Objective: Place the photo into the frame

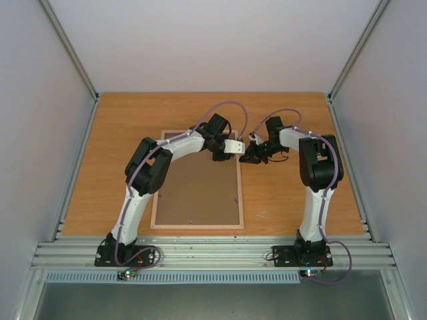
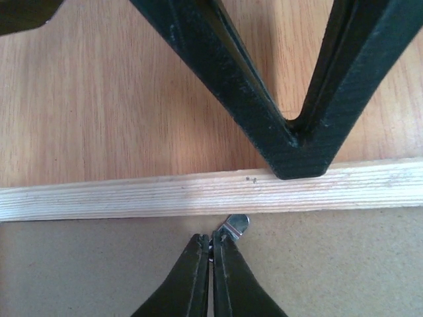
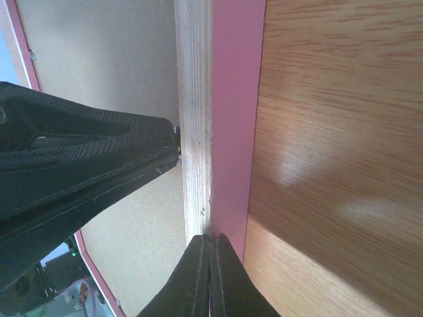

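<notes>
Clenched left pincer (image 2: 211, 240) touches the metal clip (image 2: 234, 226) just ahead; clenched right pincer (image 3: 210, 240) presses the frame (image 3: 228, 99) edge; advise swivelling clip slowly, frame held.

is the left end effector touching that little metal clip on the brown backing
Touching. The left wrist view shows the left end effector shut on the metal clip, whose silver end pokes out beside the frame and its wooden edge.

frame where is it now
In the top view the frame lies flat left of centre, left gripper and right gripper at its right rail's far end.
</notes>
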